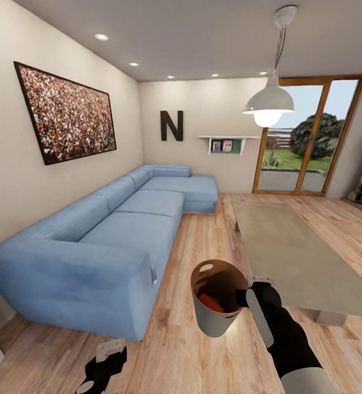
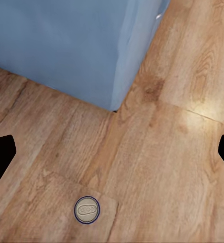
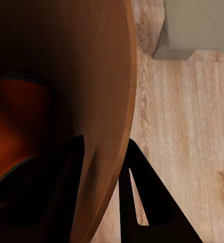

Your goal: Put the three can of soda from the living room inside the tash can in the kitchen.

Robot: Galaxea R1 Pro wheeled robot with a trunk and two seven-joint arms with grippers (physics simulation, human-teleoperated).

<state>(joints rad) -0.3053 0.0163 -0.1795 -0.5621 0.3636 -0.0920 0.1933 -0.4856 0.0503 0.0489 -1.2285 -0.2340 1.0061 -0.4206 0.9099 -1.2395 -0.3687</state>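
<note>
The robot is in the living room, and its right gripper [image 1: 245, 298] holds the tash can [image 1: 216, 301] up off the wood floor [image 1: 203, 241], between the blue sofa [image 1: 115, 230] and the long grey tabletop [image 1: 296, 246]. The fingers pinch the bin's rim, one inside and one outside. Orange cans of soda [image 1: 211, 302] lie in the bin — I cannot count them.

But a can is still on the floor, so the picking-up step is not done, and the carrying step comes after it, I think. The robot must roll to the kitchen and keep the bin level so nothing tips out.

The right wrist view shows the fingers [image 3: 142, 197] closed on the brown wall, with orange cans deep inside. The left wrist view shows the sofa corner, a can of soda standing on the floor, and the left fingers [image 2: 0, 152] wide apart, holding nothing. The left gripper [image 1: 111, 350] hangs low.
</note>
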